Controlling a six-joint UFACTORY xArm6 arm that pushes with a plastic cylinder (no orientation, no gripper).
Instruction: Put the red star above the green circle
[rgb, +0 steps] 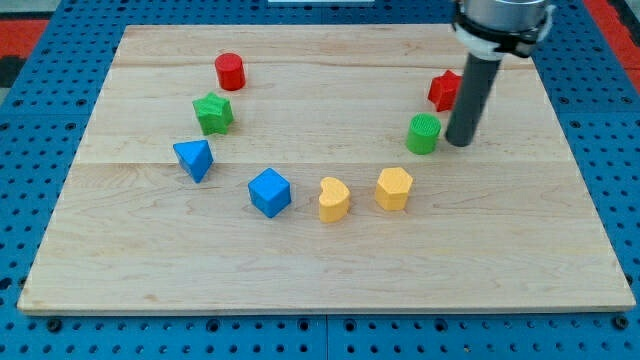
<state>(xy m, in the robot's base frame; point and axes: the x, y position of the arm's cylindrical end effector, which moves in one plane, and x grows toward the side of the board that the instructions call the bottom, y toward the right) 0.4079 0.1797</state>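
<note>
The red star (443, 90) lies near the view's top right, partly hidden behind my rod. The green circle (424, 133), a short cylinder, stands just below and slightly left of it. My tip (459, 143) rests on the board right beside the green circle, on its right, and below the red star. The rod rises from there to the view's top edge.
A red cylinder (230, 71), a green star (213, 113), a blue triangle (194, 159) and a blue cube (270, 192) curve down the left. A yellow heart (334, 199) and a yellow hexagon (394, 188) sit at bottom centre. The wooden board (320, 270) lies on a blue pegboard.
</note>
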